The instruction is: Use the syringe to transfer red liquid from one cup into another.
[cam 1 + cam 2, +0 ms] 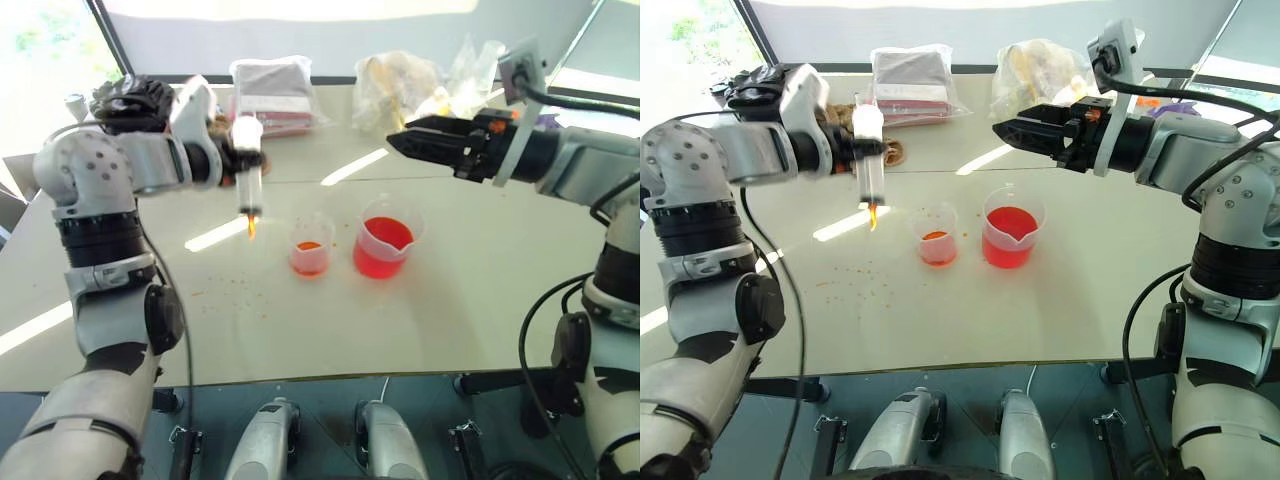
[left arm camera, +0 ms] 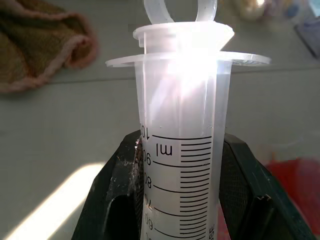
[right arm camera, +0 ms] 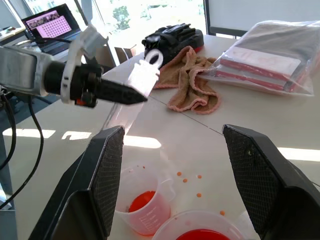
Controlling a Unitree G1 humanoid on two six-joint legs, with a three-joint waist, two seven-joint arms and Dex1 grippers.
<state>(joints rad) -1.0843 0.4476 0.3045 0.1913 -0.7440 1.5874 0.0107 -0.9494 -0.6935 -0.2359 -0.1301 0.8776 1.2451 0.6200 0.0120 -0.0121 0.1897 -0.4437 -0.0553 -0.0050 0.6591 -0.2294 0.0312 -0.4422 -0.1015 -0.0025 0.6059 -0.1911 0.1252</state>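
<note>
The left gripper (image 1: 238, 160) is clenched on the syringe (image 1: 248, 175) barrel, tip down, beside the small cup (image 1: 311, 247). The right gripper (image 1: 405, 137) is released. Syringe looks light, stiff, slippery; holding mid-barrel seems best

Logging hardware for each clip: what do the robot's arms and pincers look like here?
Both arms are silver-grey shells with black joint bands; the shoulder housings carry small dark dots. Black cables loop beside each forearm. The left pincer and right pincer each have two black fingers with finely textured inner pads. The right one shows a small orange mark and carries a white camera bracket.
</note>
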